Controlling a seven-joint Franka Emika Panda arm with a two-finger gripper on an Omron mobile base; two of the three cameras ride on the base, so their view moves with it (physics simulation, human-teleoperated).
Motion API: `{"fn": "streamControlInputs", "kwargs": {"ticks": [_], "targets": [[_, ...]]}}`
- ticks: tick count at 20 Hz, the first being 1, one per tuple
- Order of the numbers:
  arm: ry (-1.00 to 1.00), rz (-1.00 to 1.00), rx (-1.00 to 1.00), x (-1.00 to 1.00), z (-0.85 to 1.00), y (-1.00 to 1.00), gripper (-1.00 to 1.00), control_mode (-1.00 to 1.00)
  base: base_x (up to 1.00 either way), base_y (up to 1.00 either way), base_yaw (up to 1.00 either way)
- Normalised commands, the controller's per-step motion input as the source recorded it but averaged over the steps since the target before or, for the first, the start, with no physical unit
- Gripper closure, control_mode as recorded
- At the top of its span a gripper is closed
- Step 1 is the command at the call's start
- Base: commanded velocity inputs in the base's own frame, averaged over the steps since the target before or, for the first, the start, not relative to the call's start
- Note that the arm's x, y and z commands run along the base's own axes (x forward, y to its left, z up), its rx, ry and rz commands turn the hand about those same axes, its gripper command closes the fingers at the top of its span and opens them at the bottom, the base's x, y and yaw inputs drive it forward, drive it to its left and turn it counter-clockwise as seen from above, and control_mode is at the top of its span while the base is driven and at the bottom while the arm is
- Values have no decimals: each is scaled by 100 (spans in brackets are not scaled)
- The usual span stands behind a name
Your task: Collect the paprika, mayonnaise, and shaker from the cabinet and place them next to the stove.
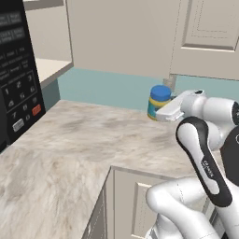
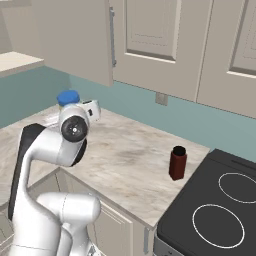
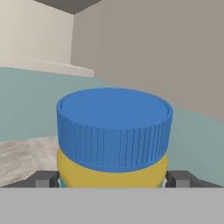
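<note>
The mayonnaise (image 3: 113, 131), a squat jar with a blue lid and yellow body, sits between my gripper's (image 3: 112, 180) two dark fingers (image 3: 43, 179), which press on its sides. In the left base view the mayonnaise (image 1: 160, 95) hangs near the teal backsplash with my gripper (image 1: 161, 113) shut on it, low over the counter; whether its base touches the counter I cannot tell. Its lid (image 2: 68, 96) peeks over my wrist. The paprika (image 2: 177, 162) stands upright on the counter just left of the stove (image 2: 220, 210). The cabinet shelf (image 1: 51, 70) lies to the left. The shaker is out of view.
A black microwave (image 1: 16, 74) with a keypad stands at the counter's left end. Panelled wall cabinets (image 2: 150, 35) hang above the marble counter (image 2: 130, 155). An outlet (image 2: 161, 98) is on the backsplash. My own arm crosses the lower part of both base views.
</note>
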Motion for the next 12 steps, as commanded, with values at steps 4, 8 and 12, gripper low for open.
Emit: {"fn": "streamControlInputs", "kwargs": {"ticks": [4,8,12], "targets": [[0,0,-6,-37,-37,-91,100,-100,0,0,0],[0,0,-9,-40,-39,-89,100,-100,0,0,0],[0,0,-11,-35,-36,-88,100,-100,0,0,0]]}}
